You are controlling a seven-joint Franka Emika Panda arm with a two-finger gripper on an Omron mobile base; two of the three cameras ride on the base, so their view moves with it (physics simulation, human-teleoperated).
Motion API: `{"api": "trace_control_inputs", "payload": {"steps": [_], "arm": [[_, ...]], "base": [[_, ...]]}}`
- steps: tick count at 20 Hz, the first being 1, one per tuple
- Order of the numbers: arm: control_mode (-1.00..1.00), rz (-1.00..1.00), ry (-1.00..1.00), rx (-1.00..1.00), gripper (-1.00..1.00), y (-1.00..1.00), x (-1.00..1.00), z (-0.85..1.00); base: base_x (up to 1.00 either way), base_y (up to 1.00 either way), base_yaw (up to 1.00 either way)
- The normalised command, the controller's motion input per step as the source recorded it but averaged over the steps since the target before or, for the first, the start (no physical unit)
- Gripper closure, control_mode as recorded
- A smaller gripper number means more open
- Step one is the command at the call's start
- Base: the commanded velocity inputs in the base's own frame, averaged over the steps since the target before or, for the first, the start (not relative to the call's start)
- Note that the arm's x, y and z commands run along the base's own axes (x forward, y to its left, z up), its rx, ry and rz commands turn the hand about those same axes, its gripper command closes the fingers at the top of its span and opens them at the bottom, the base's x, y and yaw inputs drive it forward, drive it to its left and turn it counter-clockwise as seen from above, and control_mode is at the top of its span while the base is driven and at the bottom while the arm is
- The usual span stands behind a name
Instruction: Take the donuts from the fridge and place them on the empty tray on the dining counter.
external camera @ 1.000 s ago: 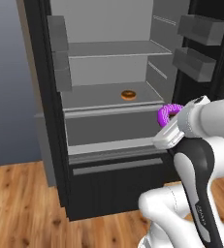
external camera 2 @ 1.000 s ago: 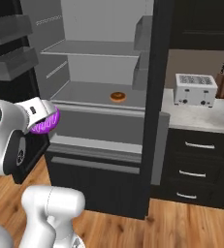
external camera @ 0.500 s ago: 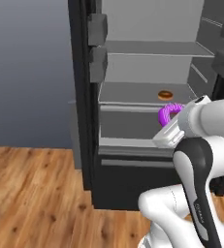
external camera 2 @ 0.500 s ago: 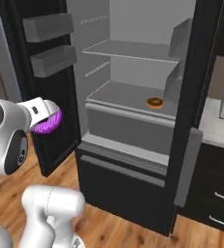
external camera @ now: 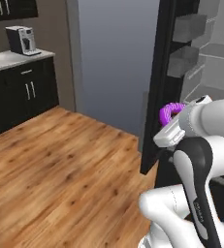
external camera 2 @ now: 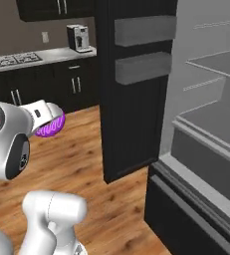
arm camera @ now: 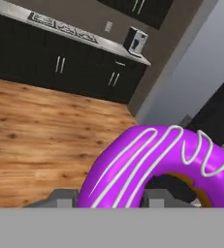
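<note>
A coffee maker (external camera: 22, 39) sits on the far counter, well left of the fridge (external camera: 168, 92). My gripper (external camera: 168, 127) is partly closed around the purple donut (external camera: 170, 112), holding it above the wood floor (external camera: 55, 160), just beside the fridge's open door (external camera 2: 131, 89).

My three views are evenly and softly lit with no clear light source; the wood floor (external camera: 60, 164) is bright, and I see hardly any cast shadows and no glare. Everything is rendered slightly soft and low in detail. The fridge (external camera 2: 136, 99) door reads as nearly flat black, its interior pale grey.
</note>
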Motion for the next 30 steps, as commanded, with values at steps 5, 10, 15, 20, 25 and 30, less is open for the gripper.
{"api": "trace_control_inputs", "payload": {"steps": [5, 10, 15, 20, 25, 30], "arm": [[1.00, 0.00, 0.00, 0.00, 1.00, 0.00, 0.00, 0.00], [1.00, 0.00, 0.00, 0.00, 1.00, 0.00, 0.00, 0.00], [1.00, 0.00, 0.00, 0.00, 1.00, 0.00, 0.00, 0.00], [1.00, 0.00, 0.00, 0.00, 1.00, 0.00, 0.00, 0.00], [1.00, 0.00, 0.00, 0.00, 1.00, 0.00, 0.00, 0.00], [1.00, 0.00, 0.00, 0.00, 1.00, 0.00, 0.00, 0.00]], "base": [[0.00, -0.01, 0.99], [0.02, 0.00, 1.00], [0.24, 0.00, 0.99], [0.41, -0.02, 0.96], [0.48, -0.15, 0.90], [0.46, -0.15, 0.81]]}}
